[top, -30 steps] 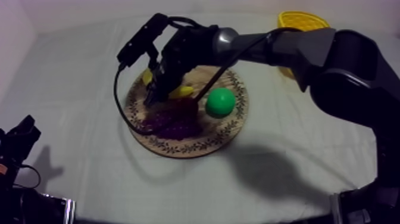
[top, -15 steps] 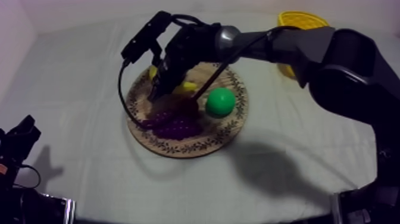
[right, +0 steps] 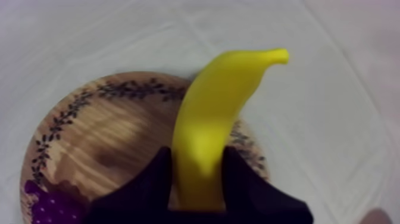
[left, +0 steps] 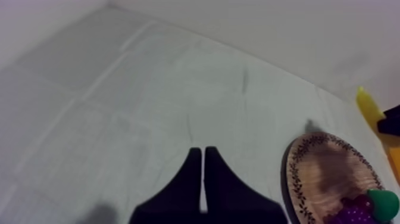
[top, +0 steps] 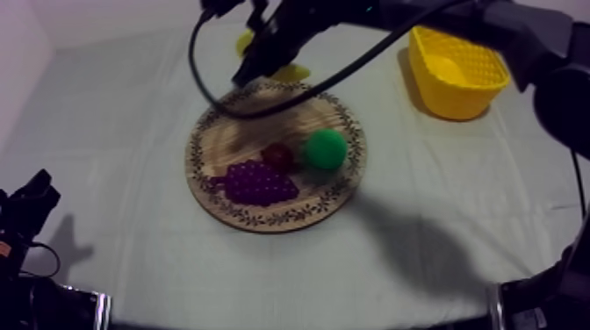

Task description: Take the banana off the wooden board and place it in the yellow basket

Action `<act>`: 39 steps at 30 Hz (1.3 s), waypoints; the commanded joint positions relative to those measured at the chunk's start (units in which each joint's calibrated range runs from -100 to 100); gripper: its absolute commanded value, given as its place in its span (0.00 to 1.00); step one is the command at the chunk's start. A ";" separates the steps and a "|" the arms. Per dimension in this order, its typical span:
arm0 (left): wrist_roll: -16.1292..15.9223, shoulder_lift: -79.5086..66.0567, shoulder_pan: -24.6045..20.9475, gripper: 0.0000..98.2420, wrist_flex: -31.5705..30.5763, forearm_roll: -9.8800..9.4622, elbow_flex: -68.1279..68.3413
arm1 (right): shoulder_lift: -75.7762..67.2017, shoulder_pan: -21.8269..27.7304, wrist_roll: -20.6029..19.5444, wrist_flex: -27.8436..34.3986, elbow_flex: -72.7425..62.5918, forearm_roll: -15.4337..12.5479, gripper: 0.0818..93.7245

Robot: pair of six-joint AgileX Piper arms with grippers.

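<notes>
Right gripper: the right gripper (top: 263, 54) was clamped round the banana (top: 292, 72), its two black fingers (right: 152, 182) pressed against the fruit's lower part on either side.
Banana: it was up off the wooden board (top: 230, 139), held in the air over the board's far rim; in the right wrist view the banana (right: 217, 113) rose from between the fingers with its narrow tip pointing away over the cloth.
Right arm: it came in from the far right, reaching across above the table toward the far side of the board.
Yellow basket: the yellow basket (top: 456, 95) stood at the far right of the table, well apart from the board and from the banana.
Wooden board: it lay near the middle of the cloth (top: 114, 132), patterned rim all round.
On the board: a bunch of grapes (top: 259, 182) on the near part, a small red fruit (top: 279, 156) just beyond them, and a green ball (top: 326, 149) to the right, touching or just beside the red fruit.
Left gripper: the left gripper (top: 31, 200) sat low at the near left, well apart from the board; in the left wrist view its fingers (left: 187, 179) lay together as a narrow wedge with nothing between them, over bare cloth.
</notes>
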 commanded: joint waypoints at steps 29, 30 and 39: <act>0.02 -0.05 0.02 0.00 -0.01 0.03 -0.01 | -26.35 25.96 -1.96 -9.50 36.70 3.67 0.22; 0.02 -0.05 0.02 0.00 -0.01 0.03 -0.01 | -26.34 26.40 -2.05 -9.95 37.25 3.89 0.22; 0.02 -0.05 0.02 0.00 -0.01 0.03 -0.01 | -21.91 28.68 -1.48 -11.56 34.23 3.95 0.22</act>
